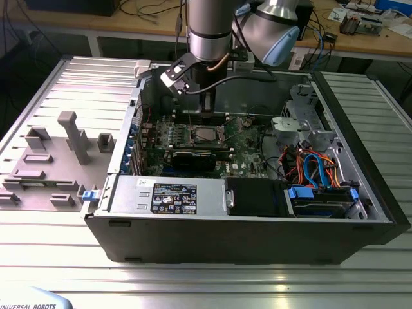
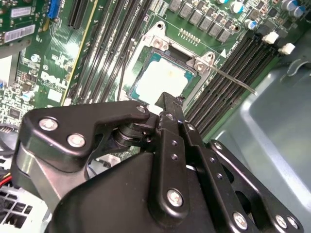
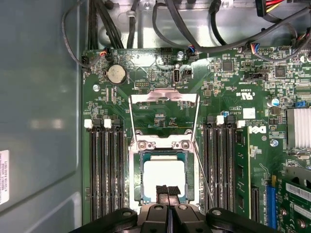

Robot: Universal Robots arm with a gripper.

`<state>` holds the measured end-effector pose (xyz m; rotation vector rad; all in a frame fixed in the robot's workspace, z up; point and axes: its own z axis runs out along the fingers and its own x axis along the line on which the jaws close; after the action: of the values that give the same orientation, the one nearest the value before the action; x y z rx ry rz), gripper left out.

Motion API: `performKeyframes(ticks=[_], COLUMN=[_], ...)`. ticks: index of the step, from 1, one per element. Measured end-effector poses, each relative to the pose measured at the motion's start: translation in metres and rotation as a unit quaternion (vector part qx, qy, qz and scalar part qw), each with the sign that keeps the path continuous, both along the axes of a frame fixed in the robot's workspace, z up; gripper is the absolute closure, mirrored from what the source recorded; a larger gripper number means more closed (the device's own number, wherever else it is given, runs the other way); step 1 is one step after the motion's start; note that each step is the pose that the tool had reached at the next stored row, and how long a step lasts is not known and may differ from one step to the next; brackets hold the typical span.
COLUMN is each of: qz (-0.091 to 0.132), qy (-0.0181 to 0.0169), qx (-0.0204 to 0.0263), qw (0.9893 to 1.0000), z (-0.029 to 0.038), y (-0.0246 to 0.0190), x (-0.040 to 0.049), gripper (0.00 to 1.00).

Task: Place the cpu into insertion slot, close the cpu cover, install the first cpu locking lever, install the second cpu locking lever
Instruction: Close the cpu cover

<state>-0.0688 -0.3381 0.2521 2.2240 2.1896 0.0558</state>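
— Where is my claw, and what has it got?

— Your claw (image 3: 168,195) is clenched: the two fingertips (image 3: 162,194) press together with nothing showing between them. It hangs just over one edge of the cpu (image 3: 164,172). I cannot tell whether it touches the chip. In the exterior view your claw (image 1: 207,114) reaches straight down into the open computer case (image 1: 257,238).

— And the chip itself?

— The cpu lies flat in the socket (image 3: 163,141), square to its edges. The cpu cover (image 3: 164,97) is swung open, away from the socket on the coin cell's (image 3: 116,74) side, and green board shows through its window. How steeply it leans I cannot tell. One thin locking lever (image 3: 204,172) slants out from the socket's corner toward the slots beside it.

— How much room do I have?

— You are tight at the sides. Memory slots (image 3: 104,170) flank the socket on both sides, near its edges. Beyond one bank stands the grey case wall (image 3: 39,121). Black cables (image 3: 104,24) loop past the cover's far edge. The space straight above the socket is open up to your arm. The case rests on the slatted tabletop (image 1: 193,283), and grey fixtures (image 1: 74,135) lie well apart on the exterior view's left.
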Motion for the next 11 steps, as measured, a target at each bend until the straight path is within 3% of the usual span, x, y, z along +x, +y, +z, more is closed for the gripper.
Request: performKeyframes(ticks=[2, 4, 11], qz=[0.000, 0.000, 0.001], qy=[0.0022, 0.0087, 0.0092], qx=[0.0001, -0.0001, 0.0003], qw=[1.0000, 1.0000, 1.0000], z=[0.0011, 0.0012, 0.0013], y=[0.0001, 0.0000, 0.0000], x=[0.0013, 0.0039, 0.0041], gripper=[0.89, 0.89, 0.89])
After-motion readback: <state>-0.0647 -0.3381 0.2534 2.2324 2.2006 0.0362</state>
